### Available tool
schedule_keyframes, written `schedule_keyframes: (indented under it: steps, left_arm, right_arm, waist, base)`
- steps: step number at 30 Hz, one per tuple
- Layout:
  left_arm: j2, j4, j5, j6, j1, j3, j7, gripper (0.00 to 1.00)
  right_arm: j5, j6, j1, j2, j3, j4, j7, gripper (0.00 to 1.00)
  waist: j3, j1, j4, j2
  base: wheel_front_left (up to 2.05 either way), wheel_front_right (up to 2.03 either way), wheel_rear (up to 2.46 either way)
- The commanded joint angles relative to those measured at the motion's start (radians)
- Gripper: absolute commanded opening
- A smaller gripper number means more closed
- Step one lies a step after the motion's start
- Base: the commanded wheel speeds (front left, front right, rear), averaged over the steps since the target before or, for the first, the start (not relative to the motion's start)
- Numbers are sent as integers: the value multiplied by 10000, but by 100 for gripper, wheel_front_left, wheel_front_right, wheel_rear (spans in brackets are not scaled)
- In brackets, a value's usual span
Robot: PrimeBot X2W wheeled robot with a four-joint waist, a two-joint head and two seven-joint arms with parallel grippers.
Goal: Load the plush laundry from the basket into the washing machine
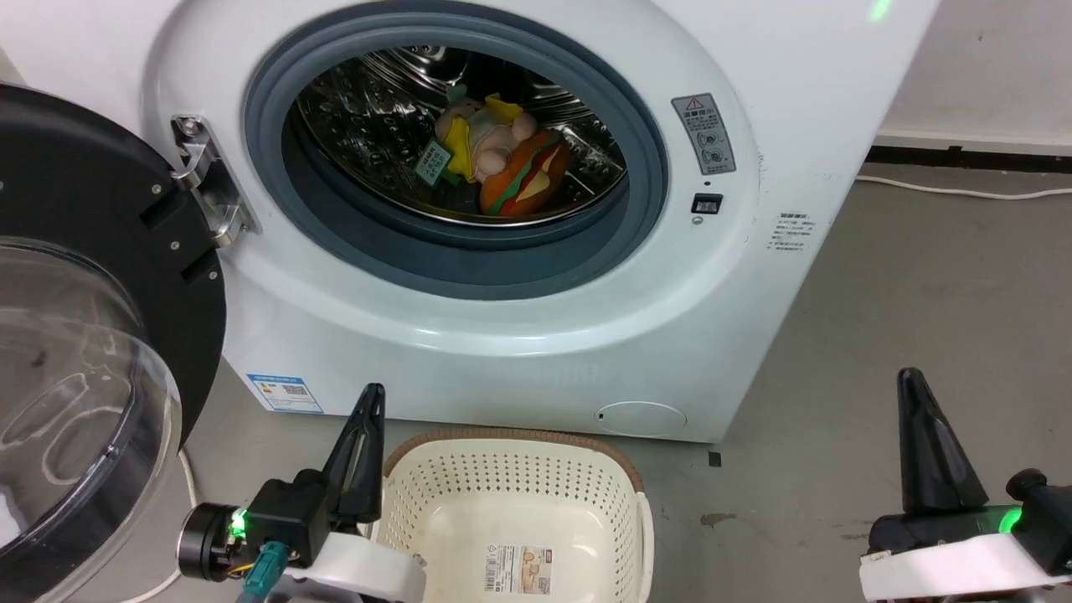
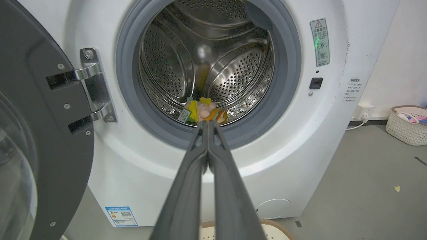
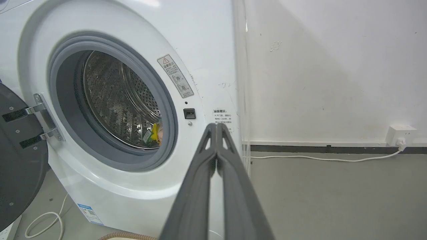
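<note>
The plush laundry (image 1: 502,159), a peach-pink doll with yellow bits and an orange burger plush, lies on the floor of the washing machine's (image 1: 519,335) steel drum; it shows small in the left wrist view (image 2: 203,111) and as a yellow sliver in the right wrist view (image 3: 155,132). The cream basket (image 1: 511,502) stands on the floor in front of the washer with nothing but a label sticker inside. My left gripper (image 1: 371,392) is shut and empty beside the basket's left rim. My right gripper (image 1: 910,377) is shut and empty, well to the basket's right.
The washer's black-rimmed bubble door (image 1: 92,335) hangs wide open at the left. A white cable (image 1: 963,191) runs along the grey floor by the wall. A second basket with items (image 2: 407,125) stands by the far wall, next to a wall socket (image 3: 400,135).
</note>
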Motion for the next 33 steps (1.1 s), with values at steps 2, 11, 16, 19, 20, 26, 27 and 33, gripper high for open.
schedule_keyframes:
  steps: [2,11,16,19,20,26,27,33]
  left_arm:
    - [-12,-16,41,-5,17,61,70,0]
    - [-59,-54,132,-20,54,183,253,0]
    - [-85,-75,182,-28,75,251,356,0]
    - [-101,-87,213,-33,87,292,417,0]
    - [-106,-92,223,-35,91,305,438,0]
    - [-138,-117,284,-45,115,387,560,0]
    - [-143,-121,294,-47,120,400,581,0]
    - [-174,-146,354,-57,144,481,703,0]
  right_arm:
    - [-58,0,-5,-1,20,20,78,0]
    - [-185,-1,-16,-2,57,61,262,0]
    - [-256,-1,-22,-2,78,85,365,0]
    - [-299,-2,-25,-3,91,98,426,0]
    - [-313,-2,-26,-3,95,103,447,0]
    - [-398,-2,-33,-4,120,131,570,0]
    - [-412,-2,-35,-4,125,136,591,0]
    - [-497,-3,-42,-4,150,163,713,0]
  waist:
    - [-18,0,-3,0]
    - [-90,0,-23,0]
    - [-130,0,-33,0]
    - [-154,0,-40,0]
    - [-162,0,-42,0]
    - [-211,0,-55,0]
    - [-219,0,-57,0]
    - [-266,0,-69,0]
  base:
    - [0,0,0]
    - [0,0,0]
    - [0,0,0]
    - [0,0,0]
    - [0,0,0]
    - [0,0,0]
    - [0,0,0]
    - [0,0,0]
